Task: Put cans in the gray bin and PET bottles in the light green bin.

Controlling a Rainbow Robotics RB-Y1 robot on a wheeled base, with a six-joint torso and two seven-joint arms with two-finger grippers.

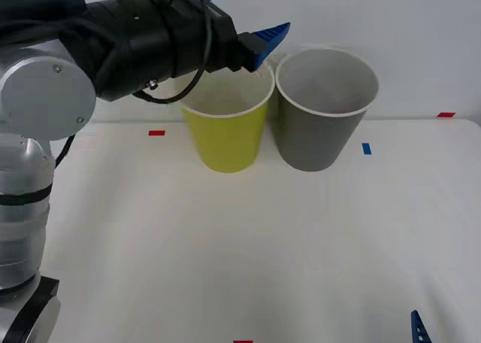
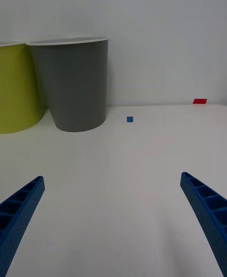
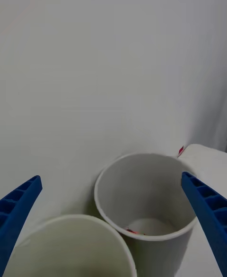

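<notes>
The light green bin (image 1: 225,136) and the gray bin (image 1: 322,125) stand side by side at the back of the white table. My left gripper (image 1: 244,16) hangs open and empty above the light green bin's rim (image 3: 71,222), looking down into the gray bin (image 3: 146,196). A sliver of red (image 3: 135,232), apparently the can, lies on the gray bin's floor. My right gripper (image 2: 112,177) is open and empty, low over the table's near right part, facing the gray bin (image 2: 78,87) and the light green bin (image 2: 16,87). PET bottles are out of view.
Small tape marks lie on the table: a red one (image 1: 156,133) left of the bins, a blue one (image 1: 366,148) right of the gray bin, a red one (image 1: 446,115) at the far right. A white wall stands just behind the bins.
</notes>
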